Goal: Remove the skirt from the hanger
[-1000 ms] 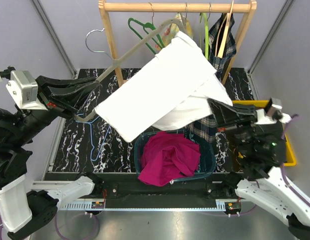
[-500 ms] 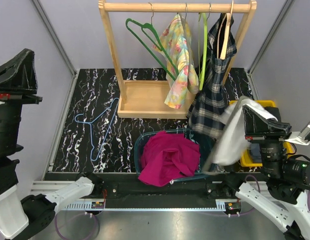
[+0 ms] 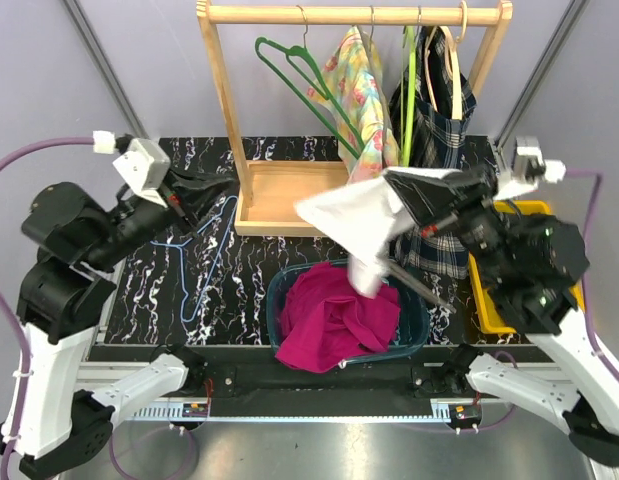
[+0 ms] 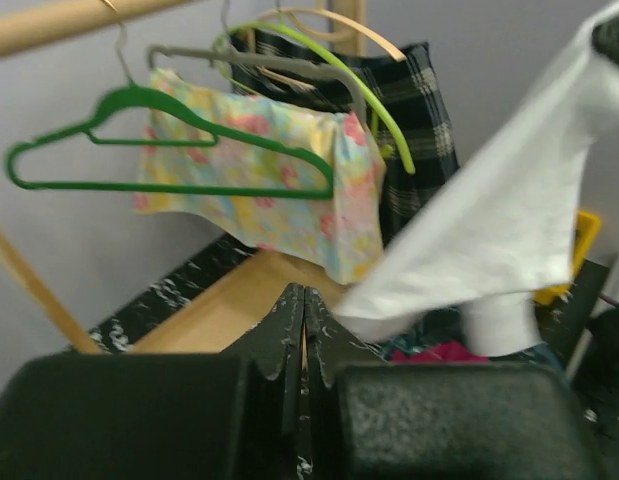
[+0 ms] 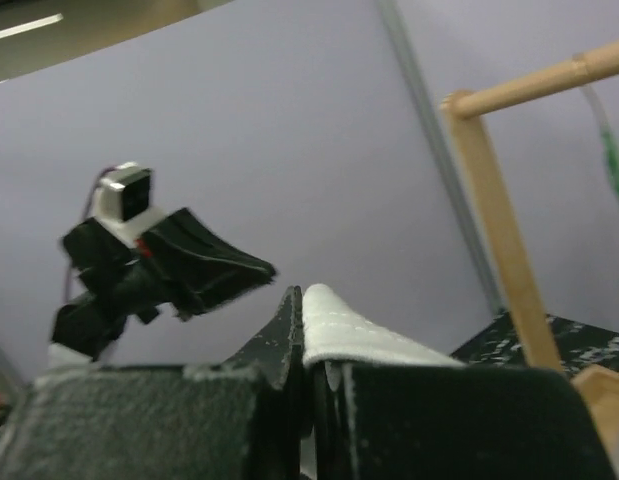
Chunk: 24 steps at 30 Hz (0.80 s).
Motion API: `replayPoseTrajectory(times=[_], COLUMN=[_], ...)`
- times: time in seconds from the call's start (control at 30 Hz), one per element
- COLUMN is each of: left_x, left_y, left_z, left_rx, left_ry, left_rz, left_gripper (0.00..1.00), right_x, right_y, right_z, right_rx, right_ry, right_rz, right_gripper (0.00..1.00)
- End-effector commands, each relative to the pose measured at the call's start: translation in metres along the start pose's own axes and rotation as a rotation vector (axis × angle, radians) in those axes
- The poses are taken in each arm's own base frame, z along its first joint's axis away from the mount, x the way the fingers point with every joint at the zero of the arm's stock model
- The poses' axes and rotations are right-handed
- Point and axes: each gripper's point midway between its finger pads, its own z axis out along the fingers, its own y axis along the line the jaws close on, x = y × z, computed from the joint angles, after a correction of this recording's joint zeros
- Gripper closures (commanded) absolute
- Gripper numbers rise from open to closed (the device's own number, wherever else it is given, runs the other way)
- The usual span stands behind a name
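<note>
Presently the skirt (image 3: 354,225) is plain white, crumpled into loose folds. It hangs in the air above the teal basket (image 3: 274,300), in front of the rack. The right gripper (image 3: 391,185) pinches its upper edge tight, while the left gripper (image 3: 227,188) is closed on nothing. Four hangers hang on the rail (image 3: 289,14), among them two green hangers (image 4: 169,187). One blue hanger (image 3: 204,262) lies on the table (image 3: 149,290). One magenta cloth (image 3: 339,315) fills the teal basket.
</note>
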Motion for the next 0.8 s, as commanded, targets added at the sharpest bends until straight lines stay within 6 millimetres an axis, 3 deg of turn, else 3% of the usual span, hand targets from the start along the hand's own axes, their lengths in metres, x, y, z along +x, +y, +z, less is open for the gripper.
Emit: replayPoseTrajectory(times=[0.0, 0.07, 0.2, 0.23, 0.27, 0.3, 0.33, 0.37, 0.4, 0.43, 0.47, 0.5, 0.53, 0.57, 0.6, 0.63, 0.67, 0.7, 0.73, 0.77], left_x=[-0.001, 0.001, 0.0, 0.005, 0.008, 0.01, 0.02, 0.023, 0.024, 0.036, 0.039, 0.039, 0.048, 0.05, 0.049, 0.055, 0.057, 0.057, 0.068, 0.073], left_y=[-0.031, -0.034, -0.045, -0.047, -0.05, -0.054, -0.055, -0.056, -0.057, -0.056, -0.058, -0.06, -0.061, -0.063, -0.063, -0.063, -0.064, -0.066, -0.066, -0.068], left_z=[-0.007, -0.008, -0.014, -0.012, -0.012, -0.012, -0.009, -0.008, -0.007, -0.002, 0.0, 0.003, 0.008, 0.009, 0.013, 0.016, 0.017, 0.018, 0.021, 0.022], left_rx=[0.15, 0.162, 0.212, 0.226, 0.241, 0.264, 0.278, 0.285, 0.29, 0.291, 0.297, 0.317, 0.322, 0.329, 0.34, 0.342, 0.345, 0.356, 0.357, 0.365], left_ry=[-0.022, -0.03, -0.046, -0.034, -0.028, -0.023, -0.004, 0.001, -0.009, 0.013, 0.016, 0.007, 0.024, 0.027, 0.019, 0.031, 0.035, 0.032, 0.051, 0.062], left_rz=[-0.083, -0.085, -0.099, -0.11, -0.124, -0.129, -0.143, -0.156, -0.161, -0.188, -0.22, -0.23, -0.259, -0.295, -0.305, -0.325, -0.35, -0.357, -0.374, -0.397], left_gripper=[0.95, 0.95, 0.96, 0.95, 0.96, 0.95, 0.95, 0.95, 0.95, 0.95, 0.95, 0.95, 0.95, 0.95, 0.95, 0.95, 0.95, 0.94, 0.93, 0.92], right_x=[-0.055, -0.065, -0.075, -0.094, -0.085, -0.087, -0.107, -0.097, -0.098, -0.115, -0.102, -0.103, -0.12, -0.103, -0.102, -0.126, -0.103, -0.103, -0.134, -0.111], right_y=[0.098, 0.109, 0.11, 0.124, 0.121, 0.127, 0.141, 0.136, 0.139, 0.152, 0.144, 0.148, 0.16, 0.152, 0.158, 0.176, 0.166, 0.172, 0.192, 0.177], right_z=[0.017, 0.022, 0.048, 0.048, 0.065, 0.069, 0.068, 0.085, 0.09, 0.089, 0.107, 0.113, 0.112, 0.134, 0.139, 0.131, 0.156, 0.16, 0.142, 0.167], right_rx=[-0.407, -0.454, -0.459, -0.503, -0.507, -0.538, -0.583, -0.583, -0.603, -0.652, -0.648, -0.667, -0.7, -0.691, -0.711, -0.751, -0.737, -0.752, -0.805, -0.773], right_ry=[-0.046, -0.063, -0.105, -0.147, -0.127, -0.12, -0.163, -0.145, -0.144, -0.191, -0.169, -0.166, -0.201, -0.175, -0.171, -0.21, -0.175, -0.179, -0.25, -0.241], right_rz=[0.077, 0.068, 0.051, 0.043, 0.047, 0.063, 0.058, 0.074, 0.104, 0.102, 0.124, 0.139, 0.132, 0.143, 0.146, 0.132, 0.146, 0.154, 0.143, 0.163], right_gripper=[1.0, 1.0, 1.0, 1.0, 1.0, 1.0, 1.0, 1.0, 1.0, 1.0, 1.0, 1.0, 1.0, 1.0, 1.0, 1.0, 1.0, 1.0, 1.0, 1.0])
